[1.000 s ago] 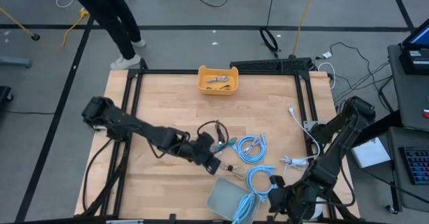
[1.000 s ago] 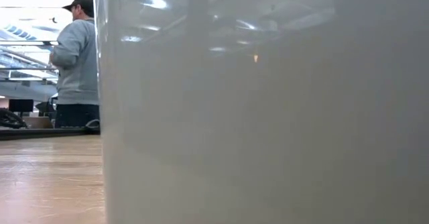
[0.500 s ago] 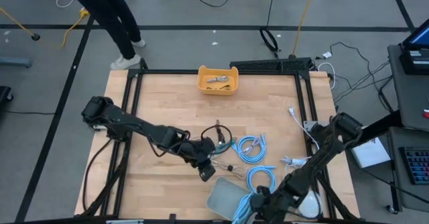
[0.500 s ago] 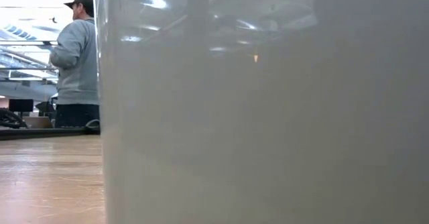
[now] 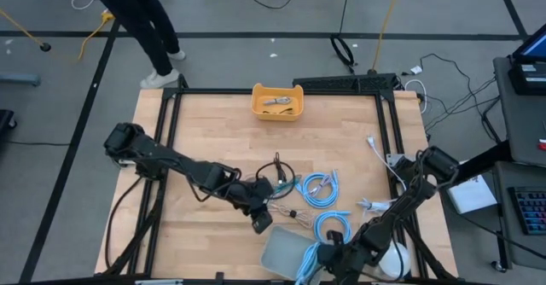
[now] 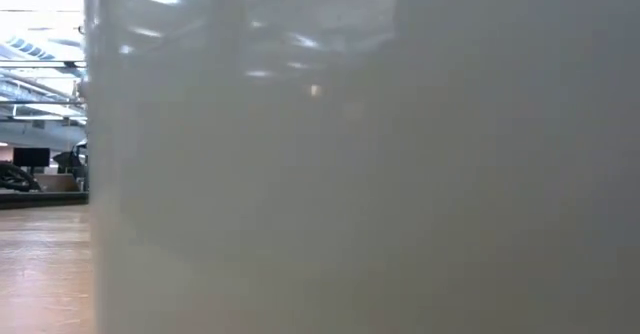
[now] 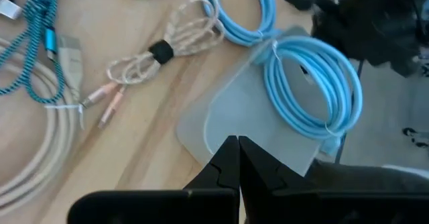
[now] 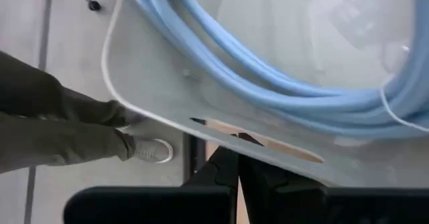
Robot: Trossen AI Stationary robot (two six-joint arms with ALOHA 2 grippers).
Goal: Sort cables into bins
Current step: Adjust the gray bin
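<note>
Right gripper (image 5: pixel 328 253) swung in from approx 5 to 6 o'clock on the worktop (image 5: pixel 213 131), fingers clenched, nudging the grey bin (image 5: pixel 286 253). Blue cable (image 7: pixel 315 83) lies in it. Left gripper (image 5: pixel 261 219) clenched, empty, near 6. Loose cables at centre still unsorted.

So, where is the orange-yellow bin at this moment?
In the high view the orange-yellow bin sits at the table's far edge, near the middle, away from both arms and the blue cables.
</note>
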